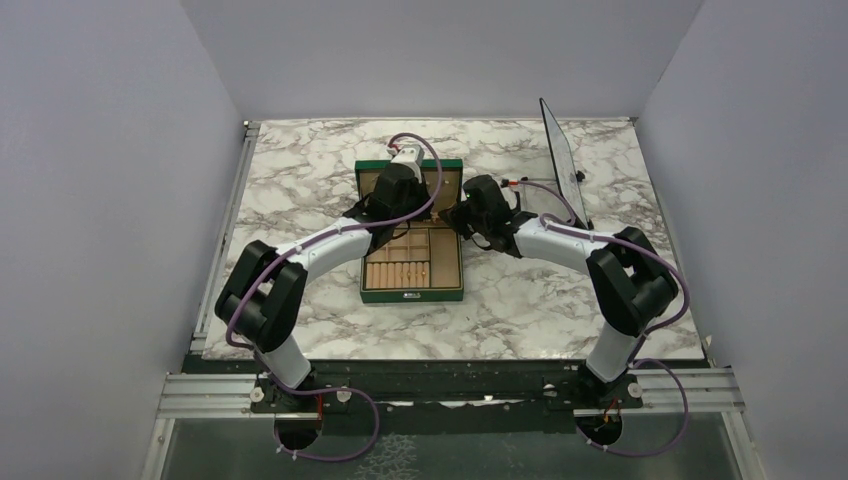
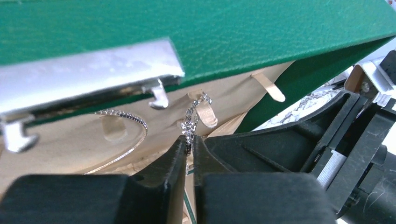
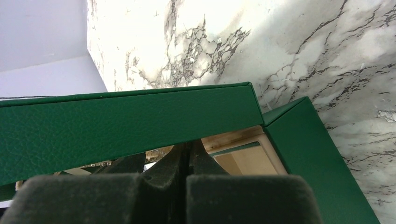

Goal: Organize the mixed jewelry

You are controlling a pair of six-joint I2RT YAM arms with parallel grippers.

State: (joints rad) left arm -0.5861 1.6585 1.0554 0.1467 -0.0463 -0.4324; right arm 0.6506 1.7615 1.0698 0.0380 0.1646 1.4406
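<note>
- A white marble-patterned table (image 1: pixel 300 170), veined in grey, spans the floor of a pale-walled enclosure. Its near edge meets a metal rail (image 1: pixel 210 395).
- A green box (image 1: pixel 412 293) sits on the table near its middle, squared to the table's edges. Its lid is raised at the far side, and the beige lining is divided into compartments.
- A dark flat panel (image 1: pixel 560 150) stands on edge on the far right part of the table. It leans slightly and stands apart from the box.
- Seen from the right wrist, the box's green outer wall rests flat on the veined surface.
</note>
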